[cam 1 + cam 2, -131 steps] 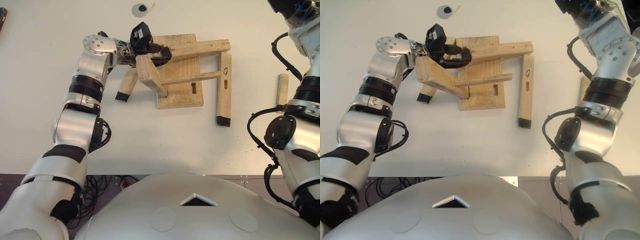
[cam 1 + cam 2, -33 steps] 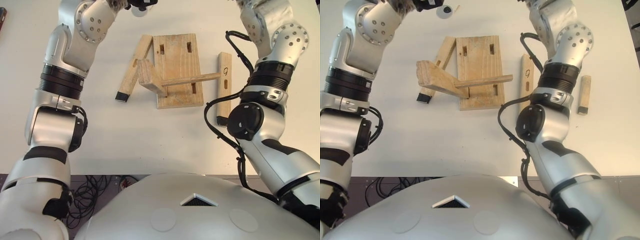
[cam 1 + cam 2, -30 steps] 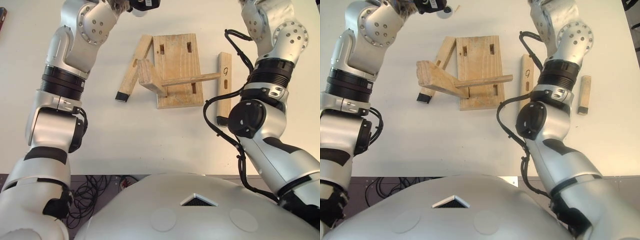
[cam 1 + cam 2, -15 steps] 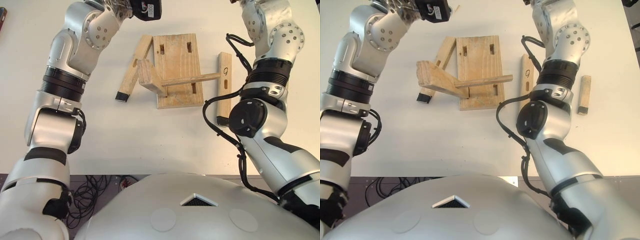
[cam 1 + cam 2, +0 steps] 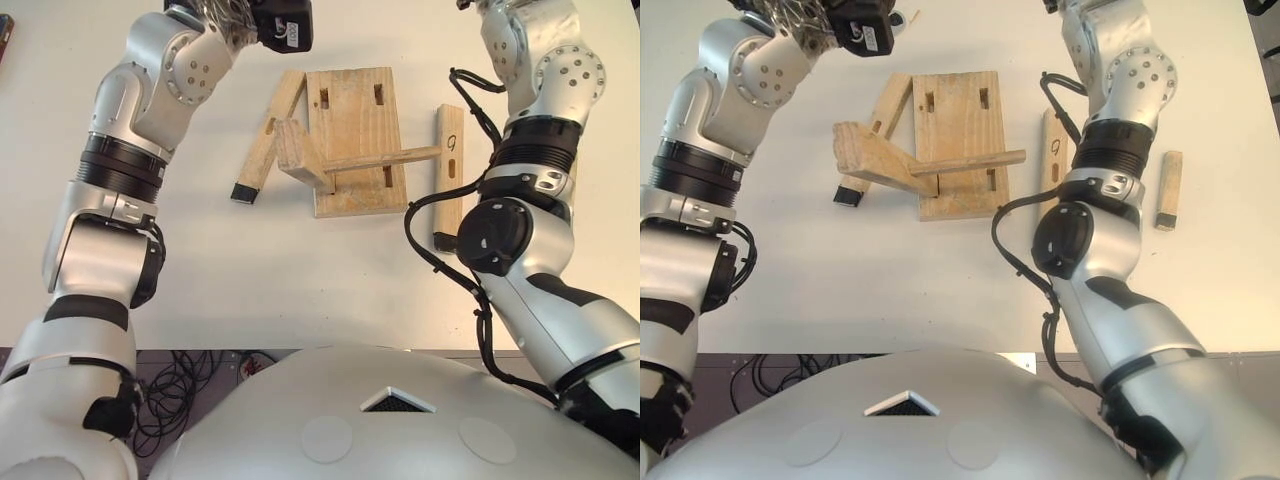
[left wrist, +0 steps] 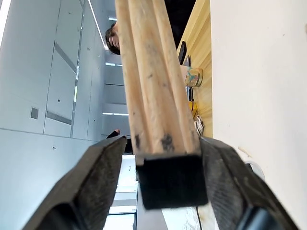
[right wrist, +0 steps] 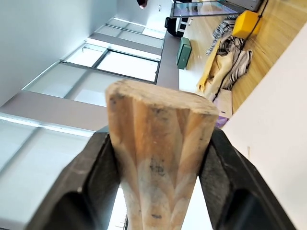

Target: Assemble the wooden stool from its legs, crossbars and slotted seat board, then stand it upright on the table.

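Observation:
The slotted seat board (image 5: 355, 120) lies flat on the white table. Across it leans a leg (image 5: 298, 152) with a thin crossbar (image 5: 390, 157) stuck in it. Another leg (image 5: 265, 140) with a black foot lies just left of the board, and a slotted leg (image 5: 451, 165) lies to its right. A short crossbar (image 5: 1166, 190) rests farther right. Both arms are raised toward the far side of the table. My left gripper (image 6: 165, 179) is shut on a wooden leg (image 6: 153, 86) near its black-capped end. My right gripper (image 7: 158, 187) is shut on a bare wooden end (image 7: 156, 129); whether it is the same leg I cannot tell.
The table (image 5: 300, 285) has free room in front of the board, down to its near edge. A dark object (image 5: 3, 40) sits at the far left edge. Cables hang below the front edge at the left.
The leg my left gripper held across the board 4.4 s ago has been lifted off the table, and the right gripper has come down a little. Over the last second the left wrist shifted slightly.

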Controlling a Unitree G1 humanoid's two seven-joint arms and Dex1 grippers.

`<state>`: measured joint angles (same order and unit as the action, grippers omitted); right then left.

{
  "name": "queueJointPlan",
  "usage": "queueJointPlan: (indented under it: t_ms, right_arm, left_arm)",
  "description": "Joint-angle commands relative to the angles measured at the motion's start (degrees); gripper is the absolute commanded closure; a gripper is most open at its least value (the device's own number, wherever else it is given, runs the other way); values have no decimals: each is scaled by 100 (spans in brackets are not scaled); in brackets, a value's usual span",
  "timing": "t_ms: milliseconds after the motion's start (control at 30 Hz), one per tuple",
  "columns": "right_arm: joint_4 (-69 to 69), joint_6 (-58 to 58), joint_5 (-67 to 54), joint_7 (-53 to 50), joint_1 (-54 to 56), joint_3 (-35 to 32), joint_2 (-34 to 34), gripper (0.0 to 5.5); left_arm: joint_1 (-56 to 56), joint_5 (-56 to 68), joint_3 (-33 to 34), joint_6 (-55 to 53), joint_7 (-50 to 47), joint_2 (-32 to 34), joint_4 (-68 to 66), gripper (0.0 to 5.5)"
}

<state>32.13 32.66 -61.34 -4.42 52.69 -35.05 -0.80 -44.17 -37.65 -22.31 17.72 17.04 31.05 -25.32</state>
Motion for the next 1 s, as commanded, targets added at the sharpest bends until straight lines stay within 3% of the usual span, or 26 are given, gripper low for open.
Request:
queueJointPlan:
  t_ms: [33,200,467,567,733,1000]
  right_arm:
    - [26,-363,291,288,130,62,-265,342]
    - [290,-896,1049,1107,116,283,-1113,344]
    - [-947,83,1199,5559,-525,1138,-3526,345]
    - [-1405,201,1417,6822,-906,1616,-4091,345]
    - [-1824,658,1430,8005,-1477,2233,-4277,345]
    - [-1823,569,1566,8198,-2003,2488,-3827,345]
  left_arm:
    - [176,552,264,-207,352,-105,63,223]
    - [428,660,285,-432,498,-91,137,197]
    - [1175,2251,1107,-1741,1275,-425,1082,197]
    - [1237,3057,1366,-2539,1709,-649,1720,197]
    - [1296,3821,1508,-3776,2086,-764,2605,197]
    - [1318,4017,1557,-4141,1985,-778,2462,197]
